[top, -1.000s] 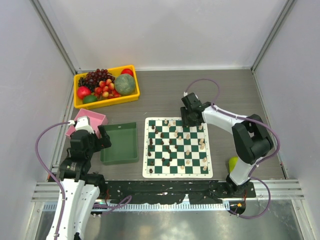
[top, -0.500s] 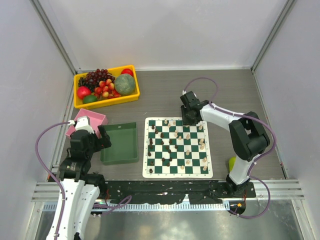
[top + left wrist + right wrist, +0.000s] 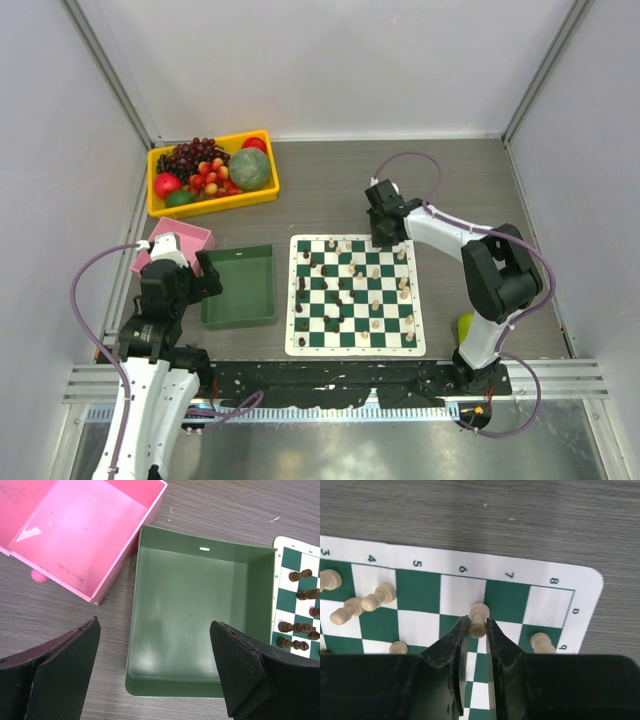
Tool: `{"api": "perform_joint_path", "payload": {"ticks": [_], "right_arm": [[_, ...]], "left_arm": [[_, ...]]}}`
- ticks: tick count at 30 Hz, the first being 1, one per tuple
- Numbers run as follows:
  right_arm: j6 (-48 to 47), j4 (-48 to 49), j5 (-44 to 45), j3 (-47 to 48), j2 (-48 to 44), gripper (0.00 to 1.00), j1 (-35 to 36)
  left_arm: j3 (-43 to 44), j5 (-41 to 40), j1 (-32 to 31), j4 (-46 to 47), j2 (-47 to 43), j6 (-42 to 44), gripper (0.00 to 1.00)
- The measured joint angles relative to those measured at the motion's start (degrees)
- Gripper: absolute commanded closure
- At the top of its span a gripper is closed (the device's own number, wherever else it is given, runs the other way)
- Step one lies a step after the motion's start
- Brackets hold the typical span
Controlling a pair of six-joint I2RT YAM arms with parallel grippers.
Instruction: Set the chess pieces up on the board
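The green-and-white board (image 3: 355, 349) lies mid-table, with dark and cream chess pieces (image 3: 350, 270) scattered across it. My right gripper (image 3: 386, 238) hangs over the board's far right corner. In the right wrist view it (image 3: 477, 625) is shut on a cream chess piece (image 3: 479, 614) that stands near the board's far rows. Other cream pieces (image 3: 379, 596) stand to its left, and one (image 3: 540, 641) stands to its right. My left gripper (image 3: 155, 645) is open over the green tray (image 3: 190, 615), with nothing between its fingers. Dark pieces (image 3: 295, 627) show on the board's left edge.
An empty pink tray (image 3: 85, 525) sits to the left of the green tray. A yellow bin (image 3: 215, 205) of fruit stands at the back left. A yellow-green fruit (image 3: 466, 326) lies by the right arm's base.
My right gripper's jaws have closed from half open onto the cream piece, after a small shift at the board's far right corner. The left arm has not moved.
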Motion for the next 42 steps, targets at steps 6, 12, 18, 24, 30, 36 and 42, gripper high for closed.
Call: {"api": "perform_joint_path", "payload": {"ticks": [6,12,18,24,30,36,42], "right_arm": [[-0.02,0.07,0.87,0.00,-1.88,0.83,-4.26],[0.00,0.42,1.57,-0.26,-2.10,0.83,-6.99],[0.00,0.83,1.60,-1.68,-2.10,0.83,-7.13],[0.00,1.07,1.84,-2.75,-2.10,0.83,-7.19],[0.00,1.18,2.01,-3.41,-2.19,0.83,-7.41],[0.00,1.33,1.97,-3.43,-2.21,0.76,-7.67],[0.00,1.60,1.73,-3.54,-2.21,0.65,-7.96]], "left_arm": [[0.00,0.00,0.00,-0.02,0.00,0.00,0.01],[0.00,0.00,0.00,-0.02,0.00,0.00,0.01],[0.00,0.00,0.00,-0.02,0.00,0.00,0.01],[0.00,0.00,0.00,-0.02,0.00,0.00,0.01],[0.00,0.00,0.00,-0.02,0.00,0.00,0.01],[0.00,0.00,0.00,0.00,0.00,0.00,0.01],[0.00,0.00,0.00,-0.02,0.09,0.00,0.01]]}}
